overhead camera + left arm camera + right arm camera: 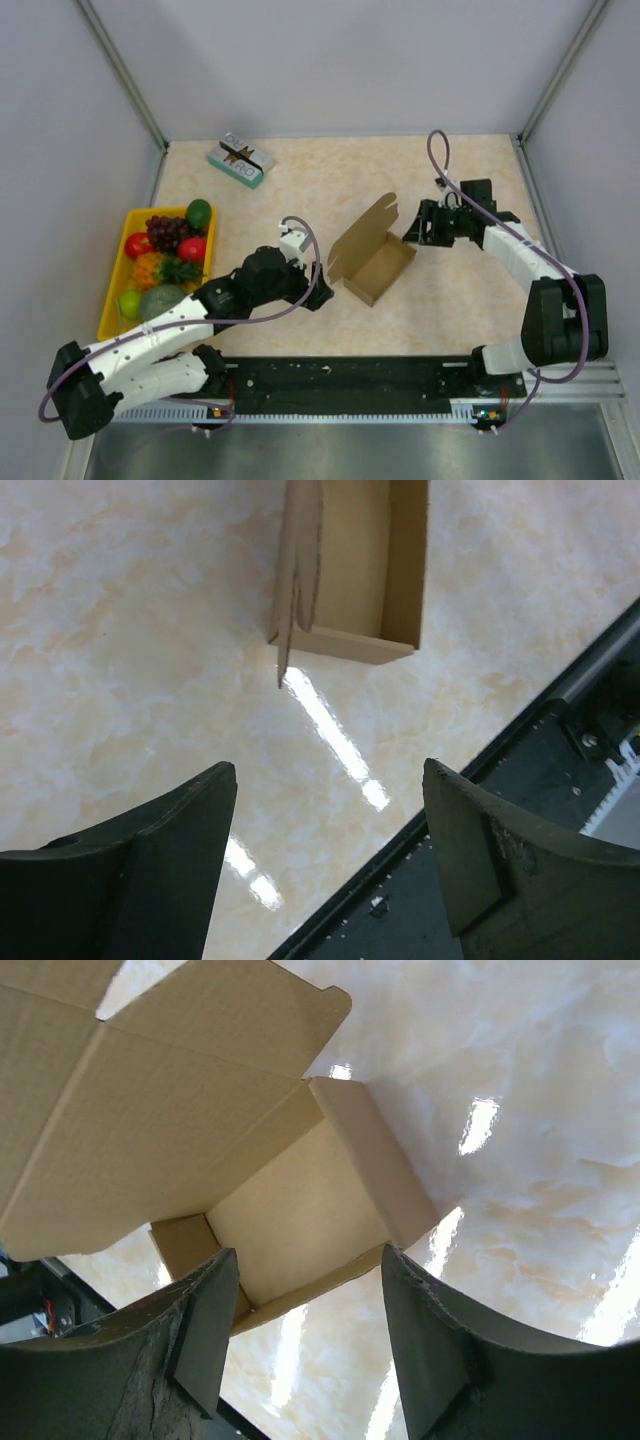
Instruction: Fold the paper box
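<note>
The paper box [372, 255] lies mid-table as a shallow brown cardboard tray with its lid flap standing up on the left side. My left gripper [320, 292] sits just off the box's near-left end, open, with only table between its fingers; in the left wrist view the box [350, 570] lies ahead of the left gripper [330, 780], apart from it. My right gripper [408, 232] hovers at the box's far-right side, open. In the right wrist view the box [290, 1210] lies just beyond the fingertips of the right gripper [308, 1260], and nothing is clamped.
A yellow tray [112, 300] of fruit [165, 255] stands at the left edge. A small teal-and-white printed box [241, 160] lies at the back left. The black rail [350, 385] runs along the near edge, close to my left fingers [470, 860].
</note>
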Robot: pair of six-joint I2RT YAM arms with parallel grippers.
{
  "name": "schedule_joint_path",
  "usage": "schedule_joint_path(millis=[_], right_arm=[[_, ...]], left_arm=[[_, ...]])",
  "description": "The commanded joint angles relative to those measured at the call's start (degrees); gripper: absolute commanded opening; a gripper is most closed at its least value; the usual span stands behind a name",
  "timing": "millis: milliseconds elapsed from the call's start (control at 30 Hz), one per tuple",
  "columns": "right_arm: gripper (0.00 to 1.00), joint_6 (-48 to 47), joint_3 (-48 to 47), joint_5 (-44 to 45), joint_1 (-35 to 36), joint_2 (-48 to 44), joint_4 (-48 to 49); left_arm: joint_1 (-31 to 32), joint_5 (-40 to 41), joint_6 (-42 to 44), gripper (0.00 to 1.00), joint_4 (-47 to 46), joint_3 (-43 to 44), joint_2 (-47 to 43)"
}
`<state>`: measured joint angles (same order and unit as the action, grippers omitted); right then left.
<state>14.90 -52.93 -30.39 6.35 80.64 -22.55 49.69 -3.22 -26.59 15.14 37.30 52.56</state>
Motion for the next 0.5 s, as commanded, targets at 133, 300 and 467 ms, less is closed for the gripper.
schedule_joint_path(millis=[133, 300, 467], right_arm=[[0.59, -3.38, 2.38, -1.69, 0.15, 2.50, 9.71], [0.59, -3.82, 4.15, 6.72, 2.43, 2.59, 13.23], [0.59, -4.00, 3.71, 12.10, 5.95, 4.60, 13.23]], left_arm=[[0.49, 6.21, -1.88, 0.72, -9.42, 4.09, 10.71], [0.49, 9.81, -5.31, 0.70, -11.26, 6.47, 15.11], [0.49, 12.36, -6.28, 0.69, -12.85, 7.43, 16.61]])
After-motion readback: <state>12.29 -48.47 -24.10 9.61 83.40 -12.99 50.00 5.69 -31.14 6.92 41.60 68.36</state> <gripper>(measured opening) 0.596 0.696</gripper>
